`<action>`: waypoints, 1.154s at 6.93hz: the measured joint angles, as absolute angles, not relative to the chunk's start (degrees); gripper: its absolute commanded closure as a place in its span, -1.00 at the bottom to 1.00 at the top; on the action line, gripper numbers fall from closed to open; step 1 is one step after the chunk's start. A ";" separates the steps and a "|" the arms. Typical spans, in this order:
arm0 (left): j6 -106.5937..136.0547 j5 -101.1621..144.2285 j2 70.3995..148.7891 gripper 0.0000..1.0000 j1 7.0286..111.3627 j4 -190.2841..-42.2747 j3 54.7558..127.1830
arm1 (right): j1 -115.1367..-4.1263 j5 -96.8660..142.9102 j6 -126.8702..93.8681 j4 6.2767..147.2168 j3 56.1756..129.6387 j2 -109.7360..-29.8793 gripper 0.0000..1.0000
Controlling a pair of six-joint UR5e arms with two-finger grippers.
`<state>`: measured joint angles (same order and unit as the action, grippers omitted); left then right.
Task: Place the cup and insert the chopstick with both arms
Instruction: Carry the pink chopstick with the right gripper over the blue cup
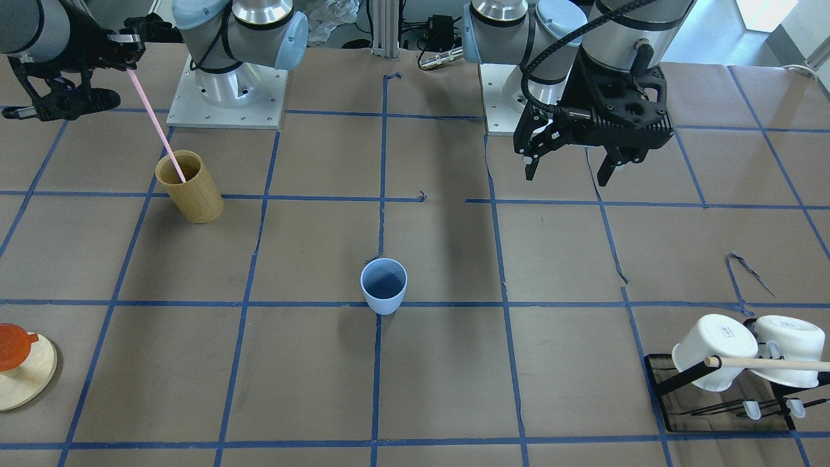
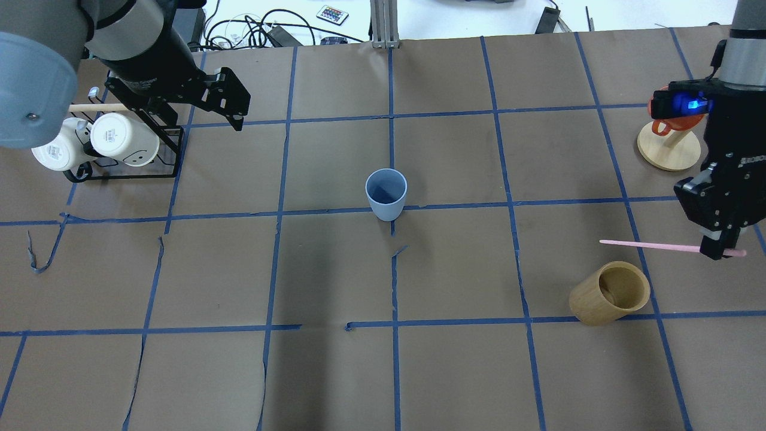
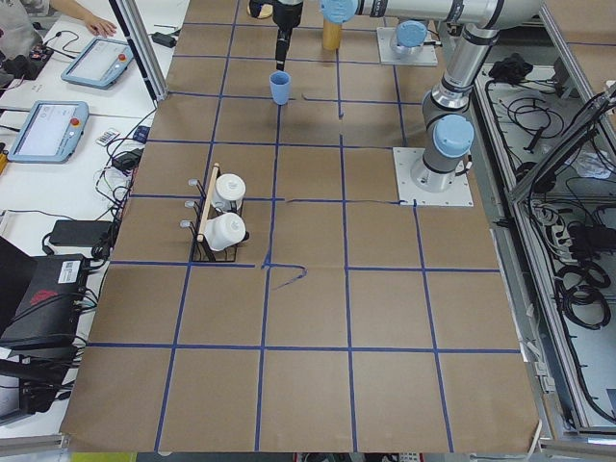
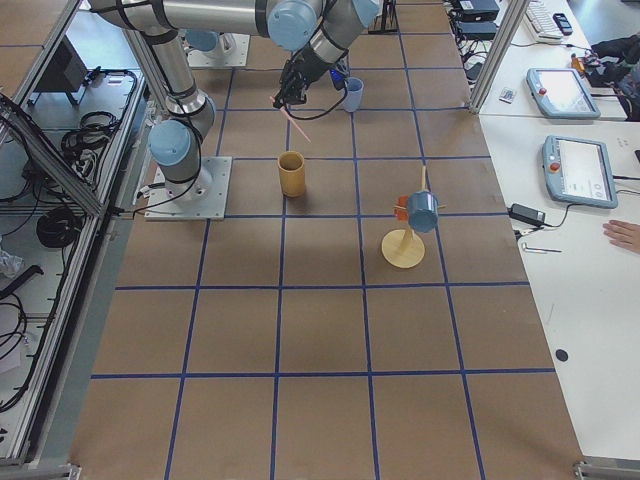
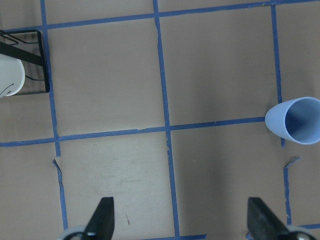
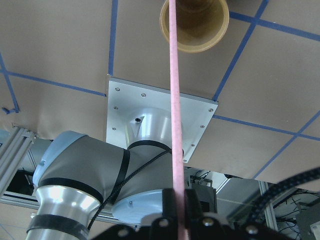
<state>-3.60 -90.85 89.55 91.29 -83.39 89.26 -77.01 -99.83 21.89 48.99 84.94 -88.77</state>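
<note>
The pale blue cup stands upright and empty at the table's middle; it also shows in the overhead view and at the right edge of the left wrist view. My left gripper is open and empty, raised above the table, well apart from the cup. My right gripper is shut on the upper end of the pink chopstick and holds it in the air. The stick slants down toward the tan cylinder, and in the overhead view its tip is clear of it.
The tan wooden cylinder stands below the stick on my right side. A black rack with two white mugs and a wooden rod sits on my left side. A round wooden stand with an orange cup is at my far right.
</note>
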 measured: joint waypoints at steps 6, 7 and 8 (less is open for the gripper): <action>-2.99 -90.64 89.62 -1.00 91.36 -83.24 89.13 | -94.60 -95.43 12.17 47.88 69.00 -74.44 0.77; -2.97 -90.53 89.64 -1.00 91.38 -83.23 89.20 | -97.53 -94.42 11.59 47.62 66.36 -72.43 0.76; -2.95 -90.44 89.67 -1.00 91.38 -83.23 89.16 | -100.02 -93.95 11.36 47.22 64.03 -70.65 0.76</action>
<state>-2.95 -90.44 89.67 91.38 -83.23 89.16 -100.02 -93.95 11.36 47.22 64.03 -70.65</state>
